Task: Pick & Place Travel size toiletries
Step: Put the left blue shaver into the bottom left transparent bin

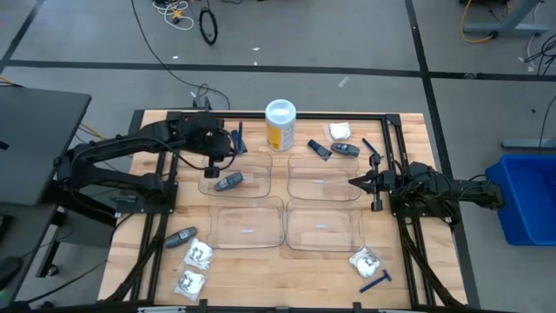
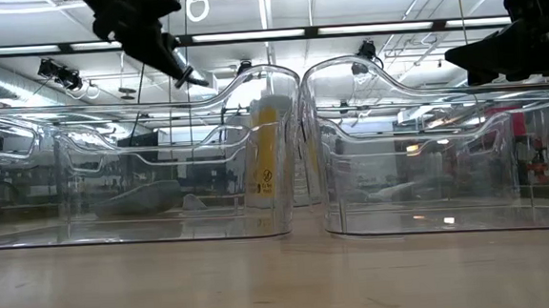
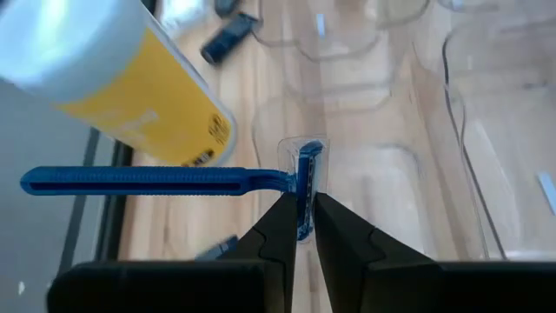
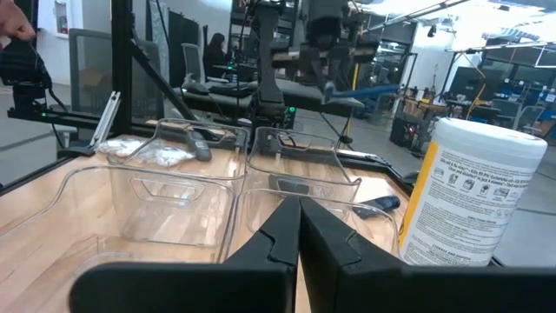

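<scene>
left tool (image 3: 300, 228) pinching blue razor (image 3: 174, 180) by its head, handle sticking out sideways, above the tray (image 1: 261, 186) | feels light, stiff, slick plastic, could swivel | right tool (image 1: 354, 182) pressed together, empty, parked

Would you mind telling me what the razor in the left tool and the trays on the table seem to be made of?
The razor looks like moulded blue plastic with a ribbed handle and a clear cap over its head. The trays appear to be clear, glossy, rigid plastic: the wood shows through them and their rims catch highlights. The table looks like butcher-block wood, with visible grain strips.
</scene>
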`<act>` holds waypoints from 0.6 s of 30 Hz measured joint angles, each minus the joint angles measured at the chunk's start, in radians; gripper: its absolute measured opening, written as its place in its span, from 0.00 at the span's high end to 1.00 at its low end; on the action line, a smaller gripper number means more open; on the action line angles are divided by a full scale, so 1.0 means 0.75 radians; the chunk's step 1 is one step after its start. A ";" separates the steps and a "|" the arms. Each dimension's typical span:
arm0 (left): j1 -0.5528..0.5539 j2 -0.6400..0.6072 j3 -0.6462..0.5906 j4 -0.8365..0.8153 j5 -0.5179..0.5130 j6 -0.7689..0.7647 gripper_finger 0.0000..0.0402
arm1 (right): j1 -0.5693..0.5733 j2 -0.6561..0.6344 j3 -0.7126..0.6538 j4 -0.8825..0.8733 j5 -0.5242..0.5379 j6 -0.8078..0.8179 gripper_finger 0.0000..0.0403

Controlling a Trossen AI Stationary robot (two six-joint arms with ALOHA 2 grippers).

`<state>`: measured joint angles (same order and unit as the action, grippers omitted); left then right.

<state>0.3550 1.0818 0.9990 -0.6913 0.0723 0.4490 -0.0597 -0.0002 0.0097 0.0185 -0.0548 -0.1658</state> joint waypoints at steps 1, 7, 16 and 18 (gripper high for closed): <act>0.000 0.000 0.011 0.003 0.000 -0.003 0.89 | 0.000 0.000 0.000 0.000 0.000 0.000 0.97; 0.001 0.000 0.032 0.016 -0.006 -0.015 0.89 | 0.000 0.000 0.000 0.000 0.000 0.000 0.97; -0.032 0.000 0.032 0.022 -0.004 -0.051 0.89 | 0.000 0.000 0.000 0.000 0.000 0.000 0.97; -0.061 0.000 0.032 0.025 -0.001 -0.052 0.89 | 0.000 0.000 0.000 0.000 0.000 0.000 0.97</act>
<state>0.3094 1.0821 1.0229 -0.6724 0.0717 0.4104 -0.0593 -0.0002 0.0097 0.0189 -0.0547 -0.1658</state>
